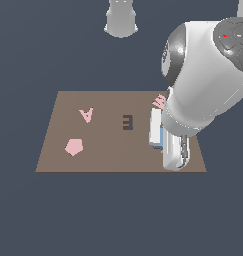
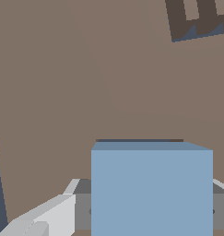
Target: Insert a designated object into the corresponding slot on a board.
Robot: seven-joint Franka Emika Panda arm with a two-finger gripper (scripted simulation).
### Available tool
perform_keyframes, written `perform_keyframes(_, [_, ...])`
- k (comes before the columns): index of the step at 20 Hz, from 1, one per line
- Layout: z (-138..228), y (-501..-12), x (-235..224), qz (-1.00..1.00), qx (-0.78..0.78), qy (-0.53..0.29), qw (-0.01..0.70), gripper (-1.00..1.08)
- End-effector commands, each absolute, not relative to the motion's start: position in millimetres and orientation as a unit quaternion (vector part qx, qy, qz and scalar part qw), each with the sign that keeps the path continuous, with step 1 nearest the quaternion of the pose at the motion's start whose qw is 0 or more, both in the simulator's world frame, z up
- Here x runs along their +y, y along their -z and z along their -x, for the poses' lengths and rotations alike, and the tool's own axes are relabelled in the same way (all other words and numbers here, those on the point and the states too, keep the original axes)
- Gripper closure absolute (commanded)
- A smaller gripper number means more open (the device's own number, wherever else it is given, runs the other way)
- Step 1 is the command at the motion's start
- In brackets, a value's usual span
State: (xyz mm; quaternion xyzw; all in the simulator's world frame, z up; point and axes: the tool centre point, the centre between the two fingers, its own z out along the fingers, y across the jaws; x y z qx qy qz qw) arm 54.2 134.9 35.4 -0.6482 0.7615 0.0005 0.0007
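Fingers (image 2: 74, 207) clamp the blue tile (image 2: 151, 189) at its opposite side edges, a sound hold for something seemingly rigid, light and slick, over the board (image 1: 103, 155).

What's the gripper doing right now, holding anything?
Gripper: closed on the blue tile, fingers on either side, low over the board.

Ext view high, looking down on whole board (image 1: 93, 150), wrist cam close above it, both share E-shaped cut-out (image 1: 127, 122).
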Motion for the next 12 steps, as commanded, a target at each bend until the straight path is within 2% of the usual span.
perform_keyframes(1, [-54.4,-31.3,134.7,0.648,0.762,-0.001,0.001,1.08])
perform_keyframes(2, [-54.4,-30.9,134.8,0.648,0.762,-0.001,0.001,1.08])
perform_keyframes(3, [-54.4,-30.9,134.8,0.648,0.762,-0.001,0.001,-0.92])
perform_keyframes(12, [-54.4,-30.9,134.8,0.648,0.762,-0.001,0.001,-0.92])
